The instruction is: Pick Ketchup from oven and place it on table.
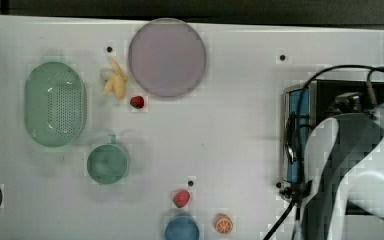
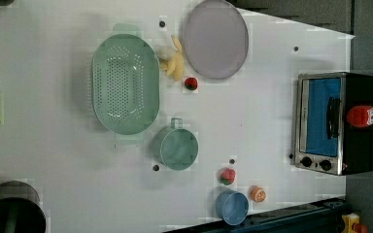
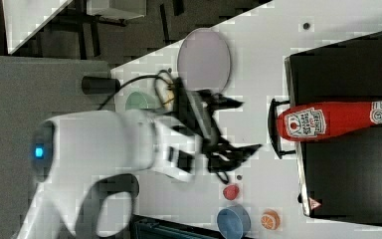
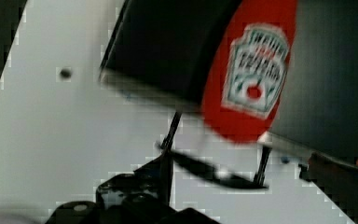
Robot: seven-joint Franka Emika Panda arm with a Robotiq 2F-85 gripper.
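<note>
The ketchup, a red bottle with a white label and white cap, rests on the black top of the oven, its wide end near the front edge above the door handle. In the left view the ketchup sits on the oven at the right end of the table. My gripper hangs open a short way from the bottle's wide end, touching nothing. The wrist view has the ketchup close ahead. In the top view my arm covers much of the oven.
On the table lie a green colander, a grey plate, a banana, a strawberry, a green cup, a blue bowl, an orange half and a red fruit.
</note>
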